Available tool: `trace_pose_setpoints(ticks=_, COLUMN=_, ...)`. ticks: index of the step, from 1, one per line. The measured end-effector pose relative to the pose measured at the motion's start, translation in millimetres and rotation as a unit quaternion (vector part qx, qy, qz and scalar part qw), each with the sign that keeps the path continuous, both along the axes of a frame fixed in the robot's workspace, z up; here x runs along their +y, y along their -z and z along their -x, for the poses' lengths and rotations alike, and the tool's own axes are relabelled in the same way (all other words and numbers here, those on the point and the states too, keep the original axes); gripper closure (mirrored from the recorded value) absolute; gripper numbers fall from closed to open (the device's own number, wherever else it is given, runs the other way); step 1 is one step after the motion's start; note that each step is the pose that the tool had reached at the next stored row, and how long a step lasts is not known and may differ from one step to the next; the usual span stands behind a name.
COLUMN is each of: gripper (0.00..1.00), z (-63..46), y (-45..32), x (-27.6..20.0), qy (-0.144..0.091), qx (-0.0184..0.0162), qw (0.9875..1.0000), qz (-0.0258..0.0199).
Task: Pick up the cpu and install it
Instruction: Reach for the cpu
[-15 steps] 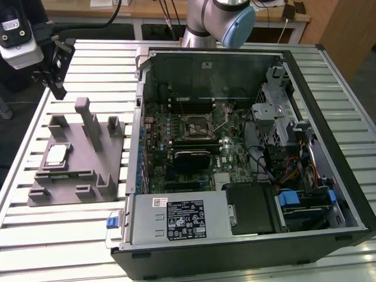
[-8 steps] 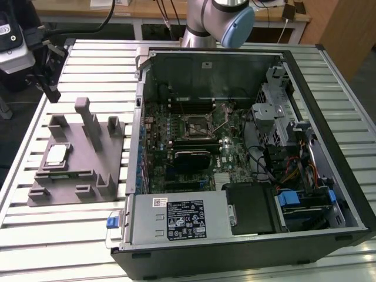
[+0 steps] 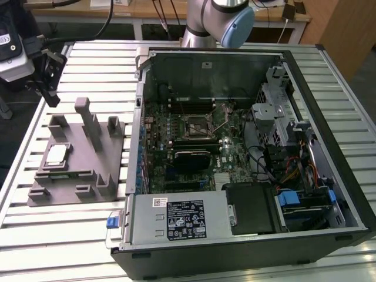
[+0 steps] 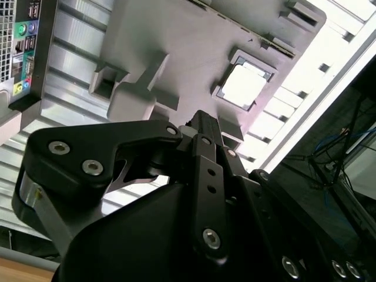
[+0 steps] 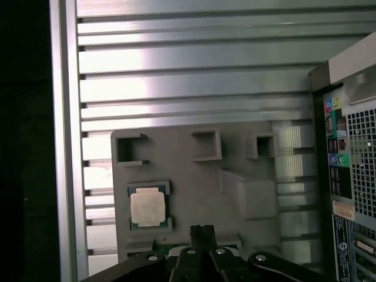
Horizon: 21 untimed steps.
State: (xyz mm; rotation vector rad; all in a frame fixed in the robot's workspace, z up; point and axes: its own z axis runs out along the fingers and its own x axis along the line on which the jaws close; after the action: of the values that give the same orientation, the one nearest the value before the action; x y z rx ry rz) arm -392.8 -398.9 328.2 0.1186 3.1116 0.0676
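The cpu, a thin square chip with a pale silver top, lies flat in a recess of the grey fixture block on the exterior view's left. Both wrist views show the cpu on the block. My gripper hangs above the table beyond the block's far end, apart from the chip. Its black fingertips are together, with nothing between them. The black socket sits in the middle of the motherboard, its metal frame raised.
An open computer case lies on the slatted metal table, on the exterior view's right of the block. Its rear port panel borders the block. Cables, a drive cage and a power supply crowd the case.
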Motion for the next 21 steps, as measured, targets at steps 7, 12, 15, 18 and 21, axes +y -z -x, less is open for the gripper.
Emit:
trace_pose_setpoints(ticks=7, gripper=0.89, z=4.6, y=10.9, x=0.0, qy=0.0, qx=0.0, qw=1.0, qz=0.0)
trace_pose_setpoints(ticks=12, gripper=0.89, z=7.9, y=17.2, x=0.0, qy=0.0, qx=0.0001, qw=1.0, qz=0.0)
trace_pose_setpoints(ticks=15, gripper=0.89, z=10.3, y=19.7, x=0.0, qy=0.0, qx=0.0, qw=1.0, qz=0.0)
trace_pose_setpoints(ticks=18, gripper=0.89, z=13.4, y=22.0, x=0.0, qy=0.0, qx=0.0, qw=1.0, qz=0.0)
trace_pose_setpoints(ticks=21, gripper=0.89, z=16.0, y=24.0, x=0.0, qy=0.0, qx=-0.0001, qw=1.0, qz=0.0)
